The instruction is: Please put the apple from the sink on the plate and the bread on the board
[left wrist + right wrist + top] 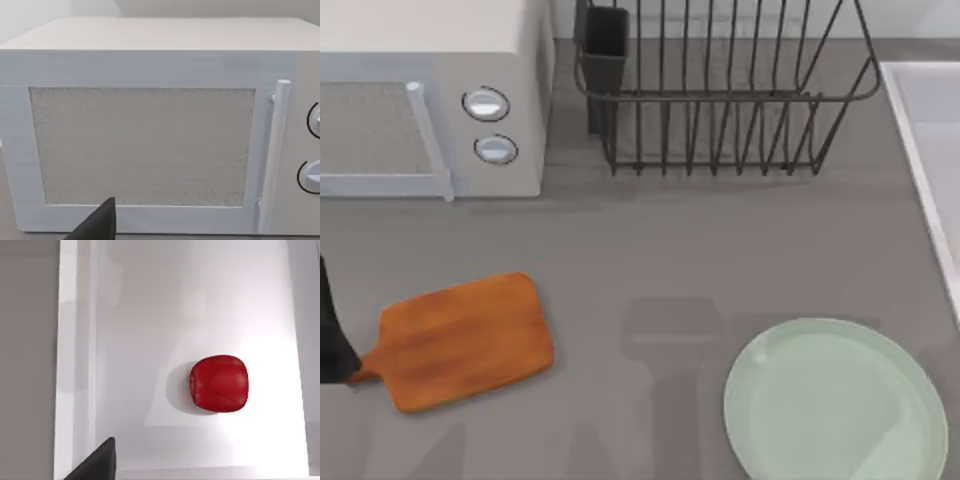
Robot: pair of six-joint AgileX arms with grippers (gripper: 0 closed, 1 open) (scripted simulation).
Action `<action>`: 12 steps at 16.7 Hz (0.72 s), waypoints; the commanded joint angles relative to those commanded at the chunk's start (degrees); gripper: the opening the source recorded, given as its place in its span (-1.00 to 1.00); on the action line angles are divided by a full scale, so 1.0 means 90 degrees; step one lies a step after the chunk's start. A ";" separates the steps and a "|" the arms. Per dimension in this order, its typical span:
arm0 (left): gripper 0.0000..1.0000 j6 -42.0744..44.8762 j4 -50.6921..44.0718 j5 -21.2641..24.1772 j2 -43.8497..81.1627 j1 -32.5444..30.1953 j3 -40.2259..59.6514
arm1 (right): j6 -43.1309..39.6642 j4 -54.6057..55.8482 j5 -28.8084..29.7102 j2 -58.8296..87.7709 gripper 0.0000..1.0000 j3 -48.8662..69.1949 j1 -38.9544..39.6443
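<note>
Right gripper (95, 462): above the sink (75, 365), finger state cannot be told. Apple (219, 384): on the sink floor, apart from it. Left gripper (97, 225): faces the microwave (145, 145), state likewise untold. Plate (835, 405) and board (460, 340): bare, on the table (650, 250).

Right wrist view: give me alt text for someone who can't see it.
A glossy red apple lies alone on the pale floor of the sink, untouched. A dark pincer fingertip shows at the picture's edge, apart from the fruit, with grey counter beyond the rim.
</note>
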 joint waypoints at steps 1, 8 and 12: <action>1.00 0.0000 0.0000 0.0000 0.0000 0.0000 0.0000 | -0.0087 -0.0311 0.0001 0.0658 1.00 0.0458 -0.0092; 1.00 0.0000 0.0000 0.0000 0.0000 0.0000 0.0000 | -0.0549 -0.1975 0.0003 0.4179 1.00 0.2903 -0.0582; 1.00 0.0000 0.0000 0.0000 0.0000 0.0000 0.0000 | -0.0641 -0.2308 0.0004 0.4835 1.00 0.3389 -0.0680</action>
